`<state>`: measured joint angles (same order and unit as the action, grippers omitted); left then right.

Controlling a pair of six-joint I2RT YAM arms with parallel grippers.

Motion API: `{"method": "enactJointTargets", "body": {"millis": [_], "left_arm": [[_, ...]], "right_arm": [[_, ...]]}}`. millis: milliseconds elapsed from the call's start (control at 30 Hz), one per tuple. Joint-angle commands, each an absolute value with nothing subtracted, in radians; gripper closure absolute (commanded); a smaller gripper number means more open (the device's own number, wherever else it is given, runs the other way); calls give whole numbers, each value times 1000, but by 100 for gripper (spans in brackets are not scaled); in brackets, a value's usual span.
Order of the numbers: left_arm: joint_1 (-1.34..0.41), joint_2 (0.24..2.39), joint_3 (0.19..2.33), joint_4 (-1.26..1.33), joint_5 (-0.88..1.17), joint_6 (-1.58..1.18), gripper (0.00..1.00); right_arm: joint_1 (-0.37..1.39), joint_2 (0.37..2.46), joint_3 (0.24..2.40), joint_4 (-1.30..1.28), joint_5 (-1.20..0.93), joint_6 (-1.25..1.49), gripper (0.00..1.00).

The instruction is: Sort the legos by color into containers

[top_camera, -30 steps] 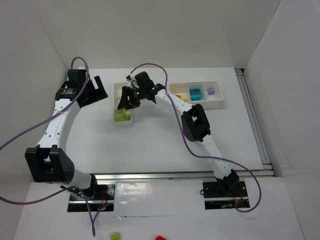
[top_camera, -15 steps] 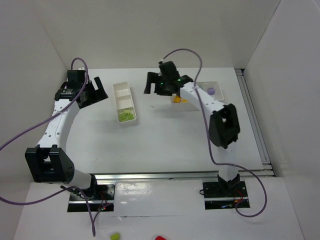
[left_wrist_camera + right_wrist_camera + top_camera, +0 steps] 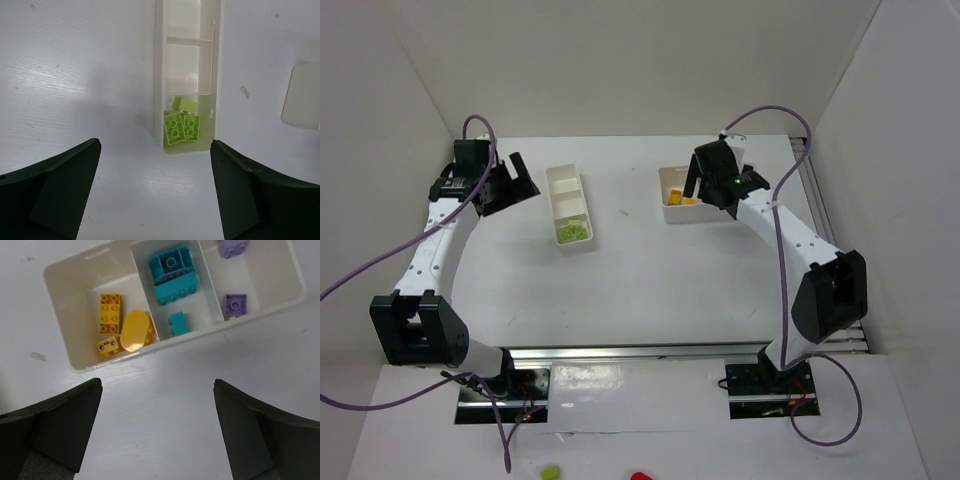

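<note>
Currently my right claw (image 3: 157, 385) is spread wide and holds nothing. It hangs above the near wall of the wider tray (image 3: 65, 270). Ahead of the fingers and to the left lie the yellow-orange bricks (image 3: 110, 313). The teal bricks (image 3: 172, 272) are straight ahead in the middle compartment, and the purple bricks (image 3: 234, 305) are ahead to the right. My left claw (image 3: 155, 145) is equally wide and empty. It is poised over the bare table to the left of the narrow tray (image 3: 159, 75), with the lime green bricks (image 3: 181, 127) just ahead of its fingertips.

By my judgement, sorting is close to complete, so the main hazards are to the work already done:

- Descending from this position could set a finger on a tray wall. The trays look light and could tip or slide on the desk (image 3: 165, 440).
- A rounded yellow-orange piece sits against the divider. A nudge there could push it into the teal compartment.
- Closing on stacked bricks off-centre could split the stack.
</note>
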<state>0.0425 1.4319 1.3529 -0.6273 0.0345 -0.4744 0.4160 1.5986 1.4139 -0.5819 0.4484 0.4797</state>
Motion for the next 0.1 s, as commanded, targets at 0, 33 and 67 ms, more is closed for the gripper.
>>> {"method": "enactJointTargets", "body": {"millis": [0, 33, 67], "left_arm": [[48, 1396, 1359, -606, 69, -476, 0], [48, 1396, 1368, -606, 69, -476, 0], [48, 1396, 1368, -606, 69, -476, 0]], "right_arm": [[413, 1517, 1376, -583, 499, 499, 0], [413, 1517, 1365, -569, 471, 489, 0], [413, 1502, 1365, -569, 471, 489, 0]]}}
